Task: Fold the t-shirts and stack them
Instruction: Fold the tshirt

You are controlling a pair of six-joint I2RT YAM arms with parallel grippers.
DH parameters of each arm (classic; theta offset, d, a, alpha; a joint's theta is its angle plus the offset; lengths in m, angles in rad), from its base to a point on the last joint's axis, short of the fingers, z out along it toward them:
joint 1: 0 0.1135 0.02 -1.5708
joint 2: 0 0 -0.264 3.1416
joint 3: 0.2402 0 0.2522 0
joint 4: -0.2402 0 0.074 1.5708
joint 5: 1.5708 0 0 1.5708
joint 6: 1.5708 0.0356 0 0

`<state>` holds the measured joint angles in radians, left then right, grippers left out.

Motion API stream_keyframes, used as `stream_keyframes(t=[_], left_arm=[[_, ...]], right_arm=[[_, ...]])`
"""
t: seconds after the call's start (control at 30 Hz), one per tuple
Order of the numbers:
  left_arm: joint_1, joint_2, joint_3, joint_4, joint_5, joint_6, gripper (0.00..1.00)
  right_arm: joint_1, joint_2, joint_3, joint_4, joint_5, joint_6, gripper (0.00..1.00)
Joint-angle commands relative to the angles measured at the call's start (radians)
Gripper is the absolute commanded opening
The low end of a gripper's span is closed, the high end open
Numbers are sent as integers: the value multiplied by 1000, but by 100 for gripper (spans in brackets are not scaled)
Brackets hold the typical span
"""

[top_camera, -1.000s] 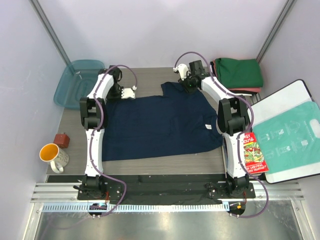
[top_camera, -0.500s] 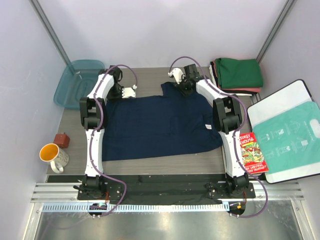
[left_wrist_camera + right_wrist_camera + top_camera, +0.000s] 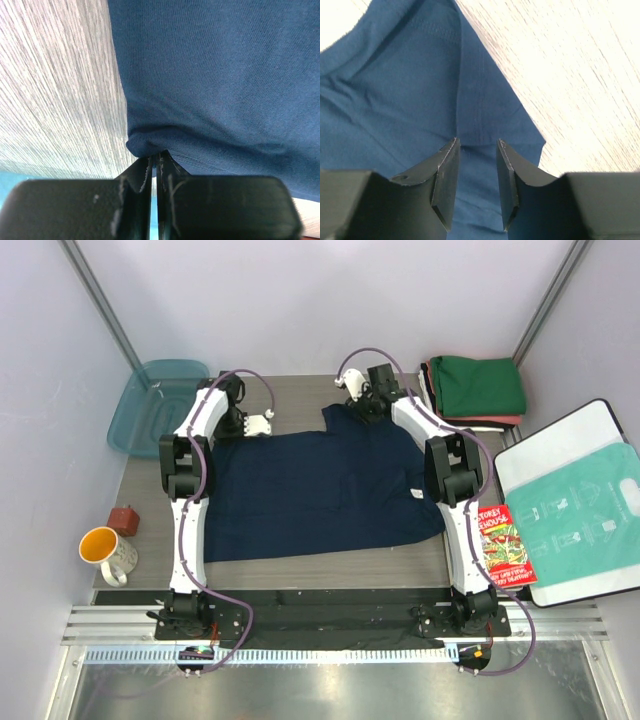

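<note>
1. One navy t-shirt (image 3: 320, 490) lies spread flat in the middle of the bench (image 3: 145, 475), with one small white tag (image 3: 417, 493) near its right edge.
2. One folded stack sits at the far right corner. The green shirt (image 3: 480, 385) is on top and the edge of a salmon-red shirt (image 3: 503, 421) shows under it. The layers below are too thin to count.
3. There are two arms. The left hand (image 3: 262, 425) is at the shirt's far left corner. In the left wrist view its fingers are pressed together, pinching a tuck of the navy hem at their tips (image 3: 155, 160).
4. The right hand (image 3: 365, 408) is at the shirt's far right corner. Its fingers are spread, and the navy cloth lies under the gap (image 3: 477, 145) with nothing gripped between them.
5. Off to the sides there is one each of the following:
   - a mug (image 3: 106, 550) and a red-brown block (image 3: 125, 519) at the near left;
   - a teal tub (image 3: 155, 400) at the far left;
   - a red book (image 3: 505, 545) on the right;
   - a white board (image 3: 560, 455) on the right, carrying a teal-printed bag (image 3: 575, 520).
6. Edges and open room:
   - The shirt's near hem stops short of the bench's near edge.
   - A bare strip of wood runs down the left, between the shirt and the mug.
   - A narrower bare band lies along the far side, between the two hands.
   - The shirt's right edge lies close beside the right arm.
</note>
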<state>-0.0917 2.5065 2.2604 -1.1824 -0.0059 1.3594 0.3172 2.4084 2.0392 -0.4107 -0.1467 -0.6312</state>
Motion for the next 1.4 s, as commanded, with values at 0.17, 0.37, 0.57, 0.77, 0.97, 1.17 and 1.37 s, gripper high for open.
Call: stream_keyframes(t=[0.17, 0.37, 0.57, 0.77, 0.97, 1.17, 1.37], left_arm=[[-11, -31, -13, -3, 43, -29, 0], [-11, -35, -19, 1, 38, -29, 0], [-11, -37, -22, 3, 38, -29, 0], [-11, -38, -21, 6, 37, -26, 0], [-11, -35, -21, 7, 37, -23, 0], [-13, -37, -19, 10, 38, -28, 0], [-10, -40, -22, 7, 37, -32, 0]], right_arm=[[33, 49, 73, 62, 7, 2, 45], [36, 66, 79, 76, 29, 8, 45], [36, 75, 82, 85, 58, 11, 43], [29, 66, 65, 101, 95, 21, 44], [25, 44, 38, 108, 96, 16, 44], [22, 49, 15, 108, 96, 2, 42], [23, 57, 13, 90, 88, -15, 18]])
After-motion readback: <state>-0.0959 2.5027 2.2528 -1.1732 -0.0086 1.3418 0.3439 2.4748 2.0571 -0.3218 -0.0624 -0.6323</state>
